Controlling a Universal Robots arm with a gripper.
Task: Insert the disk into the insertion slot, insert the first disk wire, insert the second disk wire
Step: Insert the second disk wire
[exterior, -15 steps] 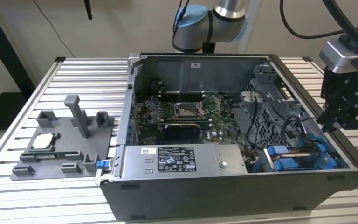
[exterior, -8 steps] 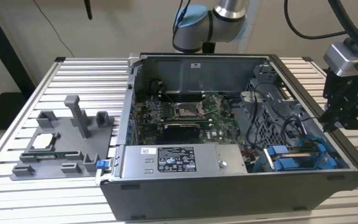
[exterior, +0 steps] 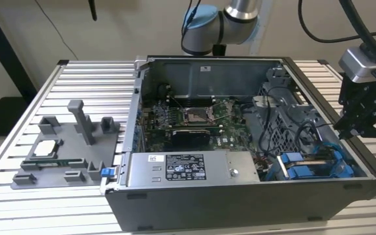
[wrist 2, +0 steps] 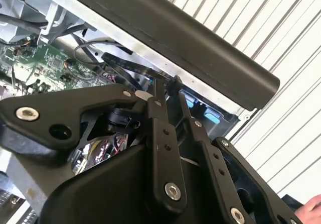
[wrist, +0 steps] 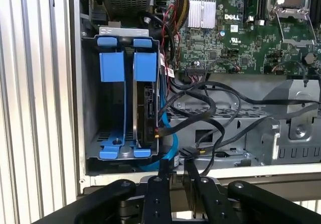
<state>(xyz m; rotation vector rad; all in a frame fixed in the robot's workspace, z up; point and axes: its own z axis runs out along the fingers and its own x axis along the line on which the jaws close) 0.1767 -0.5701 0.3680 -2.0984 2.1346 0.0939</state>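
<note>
1. One disk [wrist: 149, 108] stands on edge in the insertion slot [wrist: 89, 108], just ahead of my claw [wrist: 176, 169], in the bay on the motherboard's [wrist: 241, 38] side. The bay next to it holds blue rails [wrist: 111, 66] and nothing else that I can make out.
2. Several black wires [wrist: 200, 101] loop past the disk's exposed edge, and one black wire end [wrist: 189, 152] lies right at my claw's tip. My claw is spread, not pinching that wire.
3. I judge the main risk to be a snag. The loops crowd the space between my claw and the disk, so a plug carried through them could drag a neighbour along, or arrive skewed and jam against the disk's socket.
4. The case wall [wrist: 261, 170] sits directly beneath my claw, and coming in too low there could knock it and shift my aim.
5. The first wrist view looks straight into the bay and gives me the disk's edge and the wire routing. The exterior view adds what that one lacks: my claw hangs outside and above the case [exterior: 240, 205]. The second wrist view adds the black wire end running up to my claw's tip.
</note>
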